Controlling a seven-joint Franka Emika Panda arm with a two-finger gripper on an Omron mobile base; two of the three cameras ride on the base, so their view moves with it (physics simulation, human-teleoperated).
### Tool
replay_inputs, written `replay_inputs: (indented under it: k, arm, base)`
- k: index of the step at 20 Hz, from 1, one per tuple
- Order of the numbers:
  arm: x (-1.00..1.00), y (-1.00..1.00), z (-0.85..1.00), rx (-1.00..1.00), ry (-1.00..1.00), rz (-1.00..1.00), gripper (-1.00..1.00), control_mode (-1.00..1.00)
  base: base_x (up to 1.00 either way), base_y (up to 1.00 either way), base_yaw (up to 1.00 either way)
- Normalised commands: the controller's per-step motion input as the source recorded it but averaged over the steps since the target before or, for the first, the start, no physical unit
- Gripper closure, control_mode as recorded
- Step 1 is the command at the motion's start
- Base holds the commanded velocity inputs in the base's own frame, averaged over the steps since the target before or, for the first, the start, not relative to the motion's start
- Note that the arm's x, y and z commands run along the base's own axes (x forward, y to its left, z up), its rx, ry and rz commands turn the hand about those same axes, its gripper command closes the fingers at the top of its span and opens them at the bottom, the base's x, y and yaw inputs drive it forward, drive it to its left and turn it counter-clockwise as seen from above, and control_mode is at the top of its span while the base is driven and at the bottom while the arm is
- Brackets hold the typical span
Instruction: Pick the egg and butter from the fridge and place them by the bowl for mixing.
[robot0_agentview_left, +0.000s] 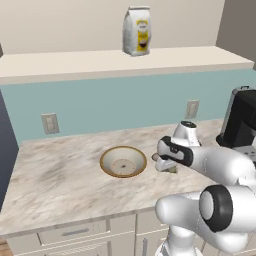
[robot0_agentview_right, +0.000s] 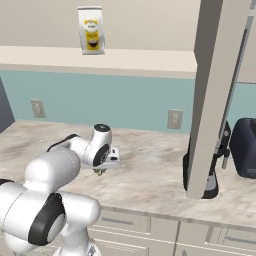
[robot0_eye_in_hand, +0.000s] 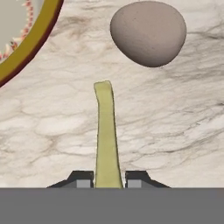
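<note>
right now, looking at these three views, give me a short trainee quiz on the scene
1. True or false: the pincer is shut on the butter.
2. Where does the egg lie? A) in the bowl B) on the marble counter beside the bowl C) on the upper shelf
3. Fill in: the bag on the upper shelf stands ____.

Key: 1 true; 2 B; 3 upright
</note>
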Motion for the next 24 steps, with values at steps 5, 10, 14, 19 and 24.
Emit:
replay_inputs:
  k: [5,10,14,19,24]
  arm:
    - [0.06,0.09,-0.33,0.00,0.01,0.00,1.00,-1.00]
    - [0.02,0.09,-0.28,0.00,0.00,0.00,1.00,-1.00]
    - [0.05,0.07,-0.14,0.00,0.00,0.00,-1.00,-1.00]
    - [0.01,0.01,-0.01,0.00,0.00,0.00,-1.00,-1.00]
    - [0.00,0.00,0.00,0.00,0.00,0.00,-1.00,-1.00]
  base:
    - [0.00,0.00,0.00]
    - [0.00,0.00,0.00]
    - [0.00,0.00,0.00]
    - [0.00,0.00,0.00]
    - [0.00,0.00,0.00]
